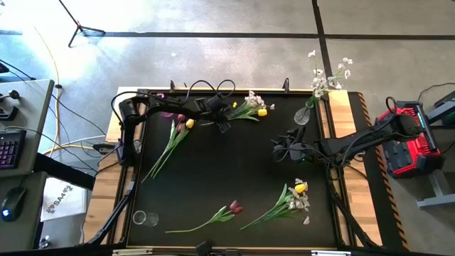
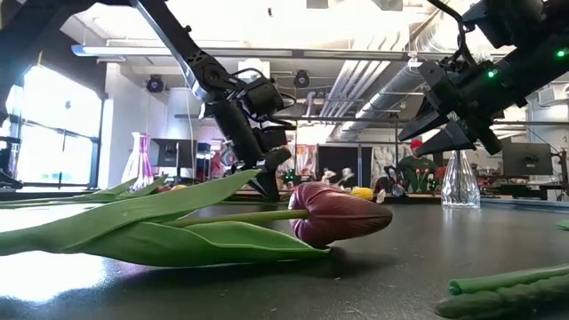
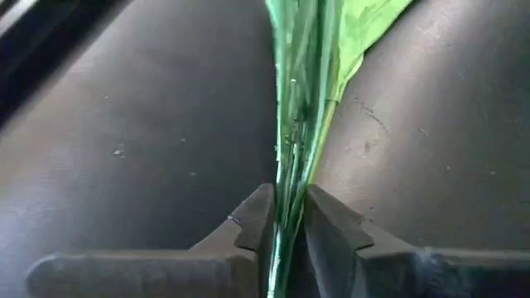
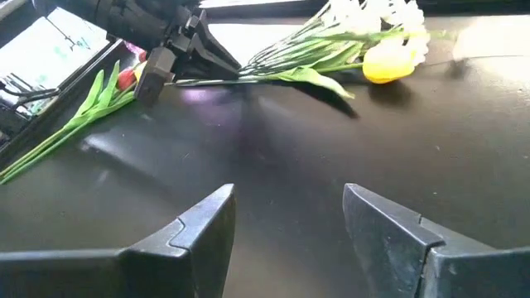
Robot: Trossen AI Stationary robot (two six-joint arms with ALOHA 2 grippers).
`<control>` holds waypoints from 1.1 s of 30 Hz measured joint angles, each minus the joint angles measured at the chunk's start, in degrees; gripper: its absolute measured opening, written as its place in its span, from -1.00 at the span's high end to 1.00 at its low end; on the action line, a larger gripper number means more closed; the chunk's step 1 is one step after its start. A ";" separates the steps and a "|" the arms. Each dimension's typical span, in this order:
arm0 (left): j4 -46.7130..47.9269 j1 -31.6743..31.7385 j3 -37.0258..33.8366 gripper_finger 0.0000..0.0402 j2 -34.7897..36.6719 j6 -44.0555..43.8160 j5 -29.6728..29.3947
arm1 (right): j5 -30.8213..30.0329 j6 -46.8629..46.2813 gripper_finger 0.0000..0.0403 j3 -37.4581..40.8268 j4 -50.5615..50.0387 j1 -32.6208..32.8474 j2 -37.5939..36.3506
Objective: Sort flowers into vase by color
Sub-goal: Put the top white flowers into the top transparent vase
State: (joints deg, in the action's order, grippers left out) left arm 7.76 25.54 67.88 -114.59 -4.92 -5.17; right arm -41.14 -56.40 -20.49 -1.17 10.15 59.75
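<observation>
The high camera looked straight down on the whole dark tabletop (image 1: 213,185). The low camera sat at surface level, facing across it into the room, very near a dark red tulip (image 2: 342,213). The left wrist camera pressed close over green stems (image 3: 300,99). The right wrist camera looked across the tabletop at the yellow tulip bunch (image 4: 389,62), shared with the high view.

We are in a robotics lab: bare concrete floor (image 1: 234,57), exposed ceiling ducts (image 2: 356,89), a desk with keyboard (image 1: 8,148) and mouse (image 1: 8,211), loose cables (image 1: 75,121), a tripod (image 1: 82,25).
</observation>
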 joint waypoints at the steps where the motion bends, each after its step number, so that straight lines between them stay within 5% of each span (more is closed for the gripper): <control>1: -0.01 0.00 0.00 0.77 0.02 -0.38 0.00 | 0.53 0.41 -0.06 0.00 0.00 0.00 0.00; 24: -5.55 -2.03 -0.02 0.99 2.90 -2.51 -0.83 | 4.63 2.41 -0.06 -0.02 0.97 1.51 0.00; 33: -11.21 -6.77 -0.11 1.00 6.38 -5.51 -3.71 | -6.62 2.51 -0.06 -0.04 3.52 8.10 -0.02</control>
State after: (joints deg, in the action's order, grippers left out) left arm -3.45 18.77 67.77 -108.20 -10.44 -8.88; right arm -47.77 -53.89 -20.53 2.35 18.25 59.72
